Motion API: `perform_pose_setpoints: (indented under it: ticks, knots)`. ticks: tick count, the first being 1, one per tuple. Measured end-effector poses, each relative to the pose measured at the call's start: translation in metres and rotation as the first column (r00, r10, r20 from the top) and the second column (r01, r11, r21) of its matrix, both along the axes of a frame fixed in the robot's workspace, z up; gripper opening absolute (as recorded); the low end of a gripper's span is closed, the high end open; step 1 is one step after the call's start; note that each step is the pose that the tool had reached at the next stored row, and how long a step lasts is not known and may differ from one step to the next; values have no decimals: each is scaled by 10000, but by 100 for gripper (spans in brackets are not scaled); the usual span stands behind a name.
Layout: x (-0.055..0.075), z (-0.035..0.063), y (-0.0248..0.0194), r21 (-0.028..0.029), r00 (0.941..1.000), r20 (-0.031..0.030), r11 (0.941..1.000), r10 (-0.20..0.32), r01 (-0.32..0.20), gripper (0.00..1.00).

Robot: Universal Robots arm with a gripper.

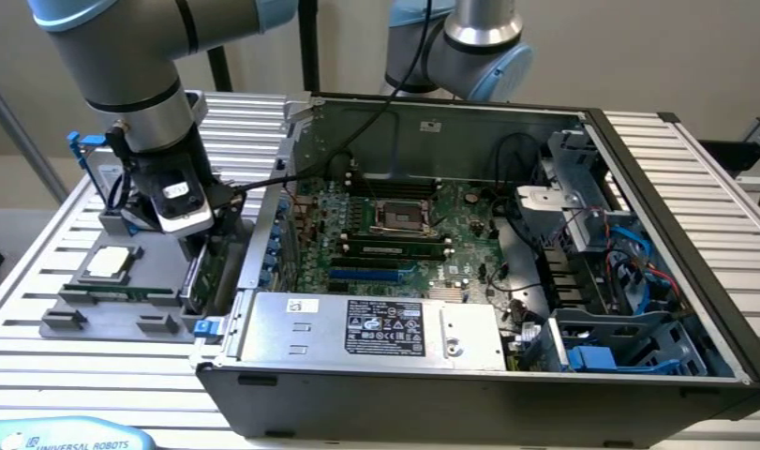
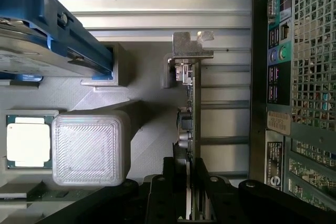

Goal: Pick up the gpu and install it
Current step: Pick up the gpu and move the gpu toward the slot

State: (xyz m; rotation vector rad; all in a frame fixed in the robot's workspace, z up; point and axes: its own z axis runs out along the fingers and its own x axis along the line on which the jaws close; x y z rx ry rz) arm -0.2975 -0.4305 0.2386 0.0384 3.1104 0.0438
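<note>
The gpu [image 2: 192,121] stands on edge, seen as a thin dark green board with its silver bracket [image 2: 190,45] at the far end. My gripper [image 2: 191,169] is shut on the card's near end, one black finger pressed to each face. In the exterior view the gripper [image 1: 192,246] hangs over the grey holder [image 1: 105,323] at the exterior view's left. The gpu [image 1: 202,277] points down from it, just outside the open computer case [image 1: 480,384]. The motherboard [image 1: 393,234] lies inside the case, with a blue slot [image 1: 373,275] near its front.
On the grey holder sit a processor chip [image 1: 111,262], a narrow green memory stick [image 1: 117,292] and a hard drive in a blue frame [image 2: 31,40]. A grey block [image 2: 90,148] is beside the card. The case's perforated back wall [image 2: 304,77] runs close alongside.
</note>
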Motion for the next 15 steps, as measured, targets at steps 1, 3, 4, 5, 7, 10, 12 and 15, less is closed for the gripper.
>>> perform_pose_setpoints:
  ticks: [1,3,4,5,7,10,12,15]
  knots:
    - [0,0,0,0,10000,0,10000,0,0,27]
    - [0,0,0,0,10000,-1,10000,0,0,27]
    - [0,0,0,0,10000,0,10000,0,0,27]
    - [0,0,0,0,10000,0,10000,0,0,27]
    - [0,0,0,-1,10000,0,10000,0,0,27]
    - [0,1,0,0,10000,0,10000,0,0,27]
    - [-1,14,0,-3,10000,-4,10000,-1,1,27]
    - [0,46,0,-1,10000,-1,10000,-1,1,27]
